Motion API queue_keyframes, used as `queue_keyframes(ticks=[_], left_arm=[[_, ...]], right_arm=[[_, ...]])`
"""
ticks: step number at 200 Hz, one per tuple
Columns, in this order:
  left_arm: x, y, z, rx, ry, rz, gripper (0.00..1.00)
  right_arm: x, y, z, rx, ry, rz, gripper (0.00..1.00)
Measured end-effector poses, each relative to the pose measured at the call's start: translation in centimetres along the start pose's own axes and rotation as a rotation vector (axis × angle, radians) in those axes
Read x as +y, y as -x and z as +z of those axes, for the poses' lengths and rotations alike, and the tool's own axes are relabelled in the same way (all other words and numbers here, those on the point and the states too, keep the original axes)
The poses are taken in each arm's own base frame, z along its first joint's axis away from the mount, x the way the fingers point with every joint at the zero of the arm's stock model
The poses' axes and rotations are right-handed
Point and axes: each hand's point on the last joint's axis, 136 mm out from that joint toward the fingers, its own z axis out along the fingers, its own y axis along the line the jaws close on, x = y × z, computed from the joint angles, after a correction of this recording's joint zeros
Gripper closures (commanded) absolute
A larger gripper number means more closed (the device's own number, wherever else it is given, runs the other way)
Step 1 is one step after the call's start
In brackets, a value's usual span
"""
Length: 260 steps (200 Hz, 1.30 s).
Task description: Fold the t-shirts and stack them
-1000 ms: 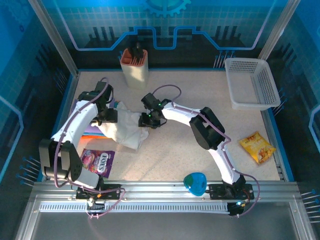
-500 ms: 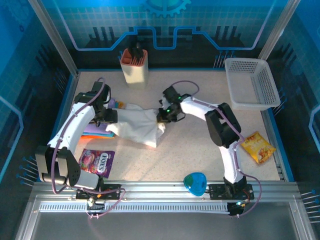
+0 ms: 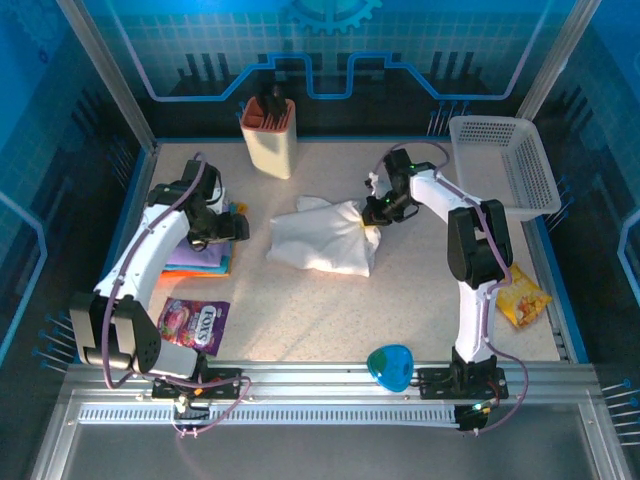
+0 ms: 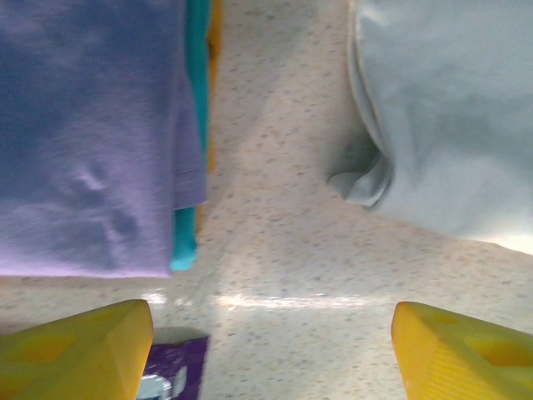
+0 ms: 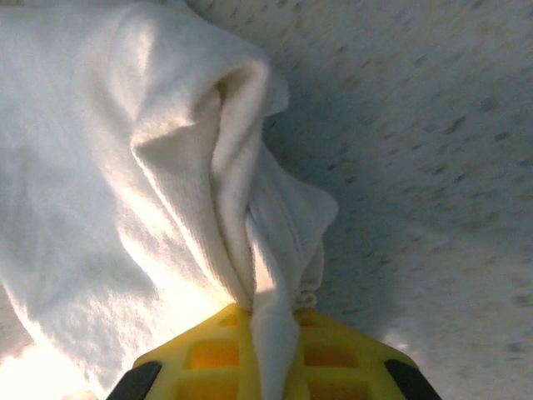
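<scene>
White t-shirt [image 3: 322, 240] bunched at mid-table, pinched at one end by the right gripper [image 3: 380, 207].

Top external view: the long axis of the bunch runs across the table [image 3: 330, 310], from the pinched right end toward the left gripper [image 3: 232, 228]. That gripper hangs at the edge of the folded stack [image 3: 195, 258], with bare table between it and the loose end, so the left arm is the nearer to that end. Left wrist view: the left gripper [image 4: 275, 342] has wide, empty jaws, with the lavender garment [image 4: 83, 133] ahead on one side and the white t-shirt [image 4: 441, 108] ahead on the other, apart. Right wrist view: the right gripper [image 5: 271, 333] is clamped on a gathered fold of the white t-shirt [image 5: 125, 167], and the rest spreads away from it. Spreading the cloth likely requires the left gripper to reach across to the loose end.
</scene>
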Motion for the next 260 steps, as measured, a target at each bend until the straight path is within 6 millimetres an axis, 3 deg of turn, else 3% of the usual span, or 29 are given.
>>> queue_keyframes(ticks=[49,71,88,109,127,195,226,260], left_arm=[[-3.2,1.1,1.7,0.011,-0.145,-0.029,0.25],[-4.8,1.7,2.8,0.005,-0.205,-0.028,0.28],[-5.9,2.1,3.8,0.008,-0.254,-0.040,0.30],[-7.1,3.3,4.8,-0.011,-0.304,-0.052,0.31],[-8.1,4.3,5.8,-0.025,-0.344,-0.065,0.32],[-9.8,7.5,11.9,0.016,-0.350,-0.077,0.35],[-10.0,8.9,13.6,0.015,-0.342,-0.072,0.38],[-10.3,10.0,15.8,0.021,-0.339,-0.071,0.38]], right_arm=[[-3.5,3.2,-0.6,-0.049,-0.039,0.005,1.00],[-4.4,4.5,-0.3,-0.069,-0.076,-0.009,0.75],[-4.9,5.1,-0.3,-0.085,-0.104,-0.008,0.45],[-5.5,5.7,-0.5,-0.110,-0.138,-0.007,0.22],[-6.0,6.2,-0.9,-0.139,-0.174,-0.003,0.15],[-3.3,8.5,-5.8,-0.286,-0.148,-0.046,0.18],[-2.1,10.0,-5.4,-0.301,-0.072,-0.063,0.23],[-1.9,11.1,-3.3,-0.288,0.001,-0.060,0.29]])
